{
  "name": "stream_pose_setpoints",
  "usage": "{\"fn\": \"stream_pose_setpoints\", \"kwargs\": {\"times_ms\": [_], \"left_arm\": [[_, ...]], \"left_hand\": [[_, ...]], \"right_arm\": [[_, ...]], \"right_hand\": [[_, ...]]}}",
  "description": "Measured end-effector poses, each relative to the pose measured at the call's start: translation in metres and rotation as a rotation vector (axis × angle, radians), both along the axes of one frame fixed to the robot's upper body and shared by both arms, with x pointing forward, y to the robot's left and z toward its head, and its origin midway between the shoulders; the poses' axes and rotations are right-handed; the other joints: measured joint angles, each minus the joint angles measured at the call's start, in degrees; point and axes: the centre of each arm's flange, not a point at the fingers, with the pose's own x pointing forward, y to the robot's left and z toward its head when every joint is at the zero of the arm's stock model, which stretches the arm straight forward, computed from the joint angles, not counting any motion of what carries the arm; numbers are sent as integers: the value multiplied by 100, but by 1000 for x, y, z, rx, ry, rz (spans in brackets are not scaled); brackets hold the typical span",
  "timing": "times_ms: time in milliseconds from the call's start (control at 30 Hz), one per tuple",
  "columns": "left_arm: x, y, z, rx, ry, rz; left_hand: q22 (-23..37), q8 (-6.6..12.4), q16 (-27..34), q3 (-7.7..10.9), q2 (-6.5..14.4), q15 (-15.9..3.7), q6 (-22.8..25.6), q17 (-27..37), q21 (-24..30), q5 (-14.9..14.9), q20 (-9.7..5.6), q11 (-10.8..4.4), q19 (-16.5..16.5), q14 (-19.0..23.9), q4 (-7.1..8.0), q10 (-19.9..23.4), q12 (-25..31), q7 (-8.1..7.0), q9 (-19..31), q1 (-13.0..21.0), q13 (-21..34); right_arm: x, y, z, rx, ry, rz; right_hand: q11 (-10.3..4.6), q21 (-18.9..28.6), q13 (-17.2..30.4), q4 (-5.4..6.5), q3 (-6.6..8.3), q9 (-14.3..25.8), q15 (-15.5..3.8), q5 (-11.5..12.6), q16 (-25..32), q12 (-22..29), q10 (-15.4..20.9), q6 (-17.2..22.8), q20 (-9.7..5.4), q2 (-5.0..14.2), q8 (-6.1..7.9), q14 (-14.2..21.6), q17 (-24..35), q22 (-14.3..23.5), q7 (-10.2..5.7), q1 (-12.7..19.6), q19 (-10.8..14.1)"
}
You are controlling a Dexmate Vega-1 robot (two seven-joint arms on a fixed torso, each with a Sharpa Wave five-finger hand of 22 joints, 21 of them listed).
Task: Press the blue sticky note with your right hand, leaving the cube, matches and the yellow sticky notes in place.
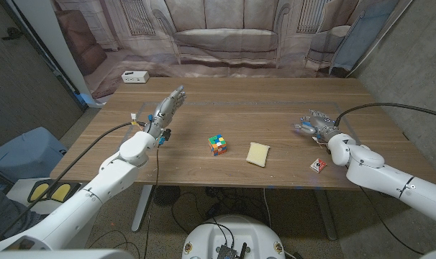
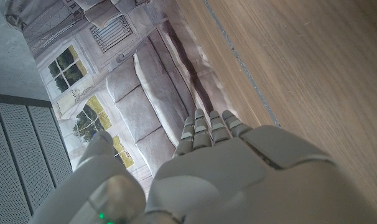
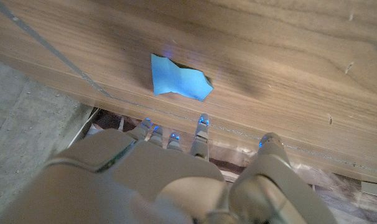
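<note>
The right hand (image 1: 315, 126) is hovering over the blue note (image 3: 178, 78) at the desk's (image 1: 232, 115) right side, fingers apart, holding nothing. It should be coming straight down, pressing gently, avoiding the matches (image 1: 318, 166).

A robot test room or lab dressed up as a living room, not a real home; a printed backdrop (image 1: 225, 32) of a sofa and panelled windows hangs along the far side at 12 o'clock, its fabric creased and its hem sagging onto the floor behind the table; bare grey concrete wall (image 1: 412, 57) stands at 2 o'clock; a white power strip (image 1: 134, 76) lies at 11 o'clock; loose cables (image 1: 185, 205) trail on the floor beneath the near edge at 6 o'clock; a yellow-topped foot pedal (image 1: 49, 191) sits on the floor at 8 o'clock.
</note>
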Motion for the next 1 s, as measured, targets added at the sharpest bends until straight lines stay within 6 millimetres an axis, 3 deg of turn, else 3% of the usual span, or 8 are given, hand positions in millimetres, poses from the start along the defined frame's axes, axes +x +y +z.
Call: {"fn": "stream_pose_setpoints", "kwargs": {"times_ms": [1000], "left_arm": [[1, 5, -4, -7, 15, 11]], "left_hand": [[0, 0, 0, 1, 37, 0, 31, 0, -44, 0, 31, 0, 31, 0, -49, 63, 0, 31, 0, 39, 0]], "right_arm": [[13, -4, -10, 17, 45, -26]], "right_hand": [[0, 45, 0, 0, 0, 2, 0, 0, 45, 44, 0, 47, 41, 0, 0, 0, 0, 0, 44, 0, 0]]}}
